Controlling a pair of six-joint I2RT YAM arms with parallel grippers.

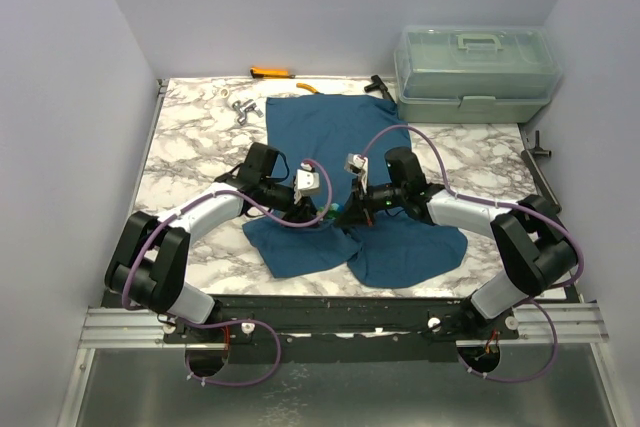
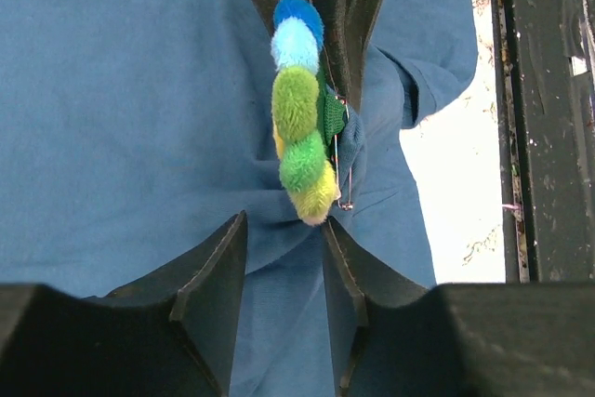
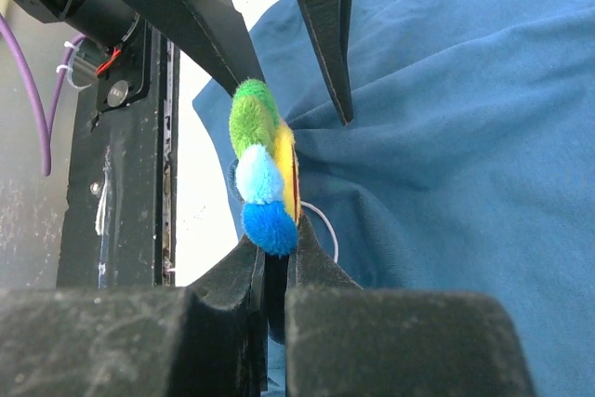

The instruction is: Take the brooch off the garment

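- The table (image 1: pixel 190 147) has a marble pattern. A teal-blue T-shirt (image 1: pixel 330 137) lies spread along its middle, reaching from near the far edge toward the near edge.
- The brooch (image 2: pixel 302 109) is a row of fluffy balls in blue, pale blue, green and yellow. It stands edge-on on a gathered fold of the T-shirt, closer to the near edge, about midway between the left and right edges.
- The left gripper (image 2: pixel 284 220) has its fingers apart, flanking the green and yellow end of the brooch. No grip on it is visible.
- The right gripper (image 3: pixel 277 258) has its fingers together at the blue end of the brooch. It cannot be told whether they pinch the brooch or the cloth behind it.
- A thin pin wire (image 2: pixel 346 178) shows beside the brooch, against the cloth.
- A translucent lidded case (image 1: pixel 475 72) sits at the far right corner.
- An orange-handled tool (image 1: pixel 270 73) lies at the far edge.
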